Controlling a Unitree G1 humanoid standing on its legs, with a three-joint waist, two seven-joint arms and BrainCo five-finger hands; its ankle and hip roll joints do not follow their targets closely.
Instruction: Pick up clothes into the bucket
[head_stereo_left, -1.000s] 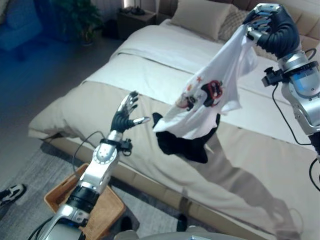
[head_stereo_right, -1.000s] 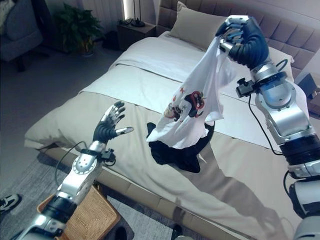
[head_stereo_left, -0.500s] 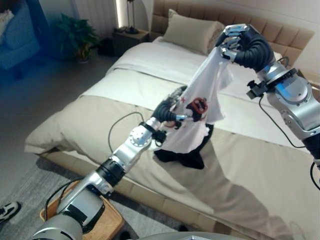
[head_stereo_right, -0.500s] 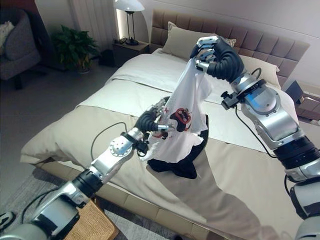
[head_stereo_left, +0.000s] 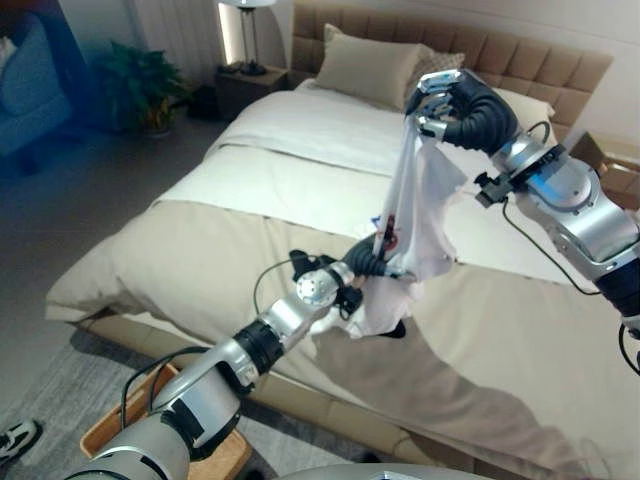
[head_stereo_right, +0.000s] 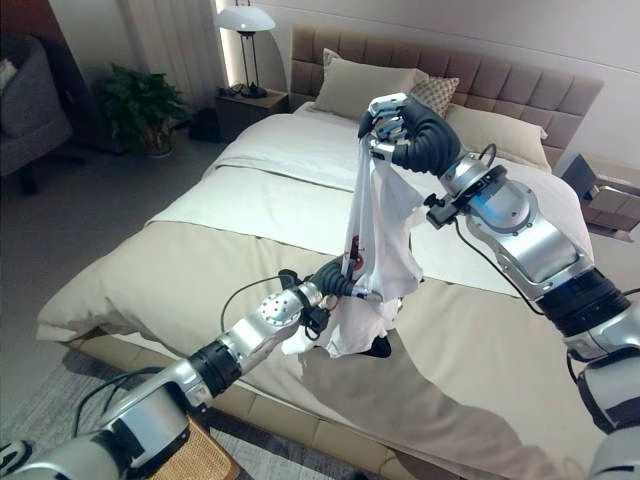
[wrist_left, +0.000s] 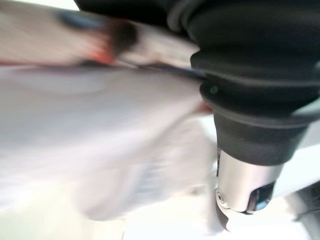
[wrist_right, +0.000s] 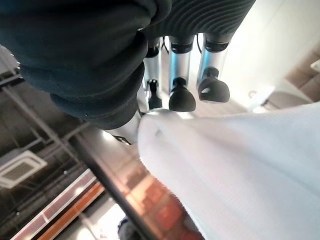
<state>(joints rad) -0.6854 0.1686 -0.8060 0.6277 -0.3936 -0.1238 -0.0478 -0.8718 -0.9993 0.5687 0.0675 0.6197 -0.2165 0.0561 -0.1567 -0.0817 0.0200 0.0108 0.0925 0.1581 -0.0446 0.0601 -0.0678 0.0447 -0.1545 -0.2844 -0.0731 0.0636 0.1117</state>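
A: Above the bed, what does the left eye view show?
B: The right hand pinches a white shirt aloft; the left hand presses its lower part, grip hidden.
A: The right wrist view?
B: Fingers curled onto cloth.
A: The basket?
B: On the floor, lower left.

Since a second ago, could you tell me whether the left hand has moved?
Yes. The left hand has gone from open air over the bed to the hanging white T-shirt.
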